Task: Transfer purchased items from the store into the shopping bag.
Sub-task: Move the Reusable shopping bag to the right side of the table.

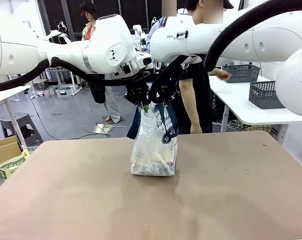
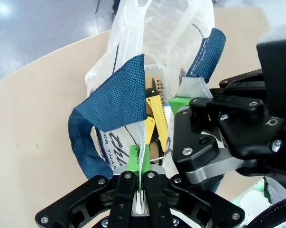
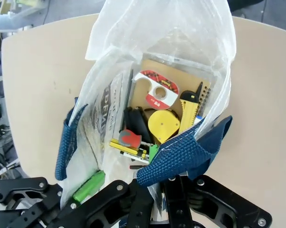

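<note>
Tan tabletop spreads across the foreground. Beyond it we see a workshop w/ a person in dark clothes standing at the far edge. Mid-table stands a translucent whitish plastic shopping bag w/ navy blue woven strap handles & dark script lettering. Both robot arms meet just above it. Left gripper, black w/ green pads, is fully closed, pinching a thin fold of the bag's plastic rim betw. its fingers. Right gripper is closed too, clamped on the opposite rim just beside a strap; the bag's mouth gapes betw. them. Inside the bag we see the purchased items: a brown spiral-bound notebook, a tape dispenser w/ red tartan label, a round yellow piece & a yellow-and-black tool, all packed close together.
</note>
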You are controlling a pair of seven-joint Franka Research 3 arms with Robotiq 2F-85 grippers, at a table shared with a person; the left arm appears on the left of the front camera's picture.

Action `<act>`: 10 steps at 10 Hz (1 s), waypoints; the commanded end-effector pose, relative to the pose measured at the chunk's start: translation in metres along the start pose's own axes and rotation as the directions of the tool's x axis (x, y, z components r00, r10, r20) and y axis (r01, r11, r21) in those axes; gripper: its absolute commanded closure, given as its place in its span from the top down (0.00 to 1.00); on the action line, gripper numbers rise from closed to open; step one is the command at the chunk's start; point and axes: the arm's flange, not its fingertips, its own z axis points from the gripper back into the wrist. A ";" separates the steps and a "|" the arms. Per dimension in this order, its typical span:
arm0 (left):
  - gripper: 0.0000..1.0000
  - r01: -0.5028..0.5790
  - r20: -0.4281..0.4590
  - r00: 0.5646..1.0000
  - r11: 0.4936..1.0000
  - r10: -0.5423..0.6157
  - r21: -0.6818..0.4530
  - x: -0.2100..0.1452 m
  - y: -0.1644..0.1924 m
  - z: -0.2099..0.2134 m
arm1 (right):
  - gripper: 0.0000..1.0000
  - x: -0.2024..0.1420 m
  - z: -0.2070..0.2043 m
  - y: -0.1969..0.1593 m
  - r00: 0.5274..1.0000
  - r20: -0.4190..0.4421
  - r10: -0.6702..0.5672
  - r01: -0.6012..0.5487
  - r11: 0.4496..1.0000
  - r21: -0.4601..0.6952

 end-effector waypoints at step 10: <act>1.00 -0.007 0.008 1.000 0.982 0.008 -0.190 -0.029 0.014 0.008 | 0.00 0.013 0.009 0.004 1.000 -0.023 0.021 -0.020 0.999 0.034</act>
